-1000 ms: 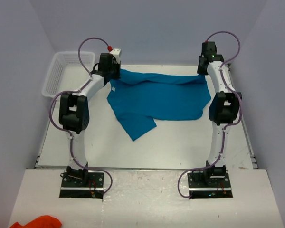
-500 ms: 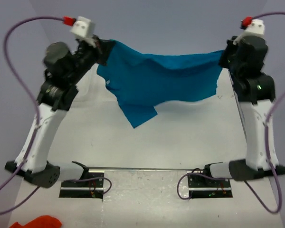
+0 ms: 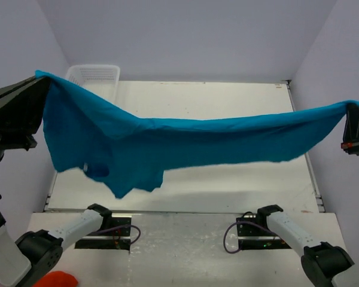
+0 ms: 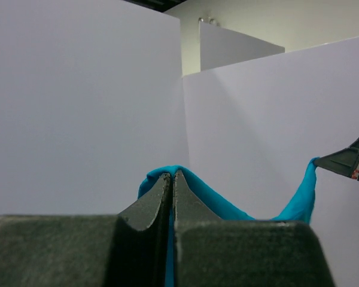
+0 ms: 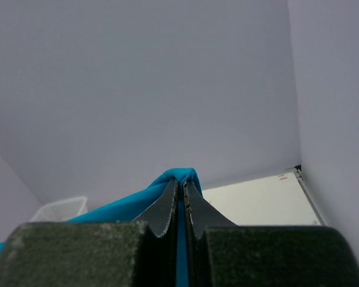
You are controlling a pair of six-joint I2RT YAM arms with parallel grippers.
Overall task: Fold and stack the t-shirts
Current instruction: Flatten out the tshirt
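Observation:
A teal-blue t-shirt (image 3: 185, 146) hangs stretched in the air across the whole top view, well above the table, sagging in the middle. My left gripper (image 3: 39, 78) is shut on its left end, high at the left edge. My right gripper (image 3: 350, 107) is shut on its right end, high at the right edge. In the left wrist view the jaws are closed with teal fabric (image 4: 194, 188) pinched between the fingertips (image 4: 172, 176). In the right wrist view the jaws are closed on teal fabric (image 5: 125, 206) at the fingertips (image 5: 181, 183).
A white mesh basket (image 3: 96, 75) stands at the table's back left corner, also in the right wrist view (image 5: 60, 209). The white table (image 3: 227, 101) lies below the shirt. An orange cloth (image 3: 57, 278) lies at the bottom left, off the table.
Both arms have risen high and swung apart towards the camera. The shirt has gone from lying on the table to hanging stretched in the air between the grippers.

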